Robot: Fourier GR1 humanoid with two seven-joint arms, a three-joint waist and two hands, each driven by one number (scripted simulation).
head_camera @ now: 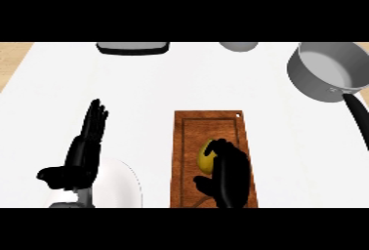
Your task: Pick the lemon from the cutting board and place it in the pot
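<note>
Head view: right hand [229, 173] with fingers curled over yellow oval lemon [206, 157] on brown wooden cutting board [189, 146]; grey metal pot [328, 73] at two o'clock; left hand [83, 151] open, fingers straight, holding nothing.

Grained brown wood cutting board [189, 146], smooth grey metal pot [317, 80], matt white counter [180, 83].

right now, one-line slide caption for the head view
Right hand curled over lemon on cutting board; pot waits far right.

Yellow lemon [206, 157], reddish-brown wooden cutting board [213, 128], grey pot [328, 68] with black handle, white counter [180, 83], black robot hand [229, 178]
</note>
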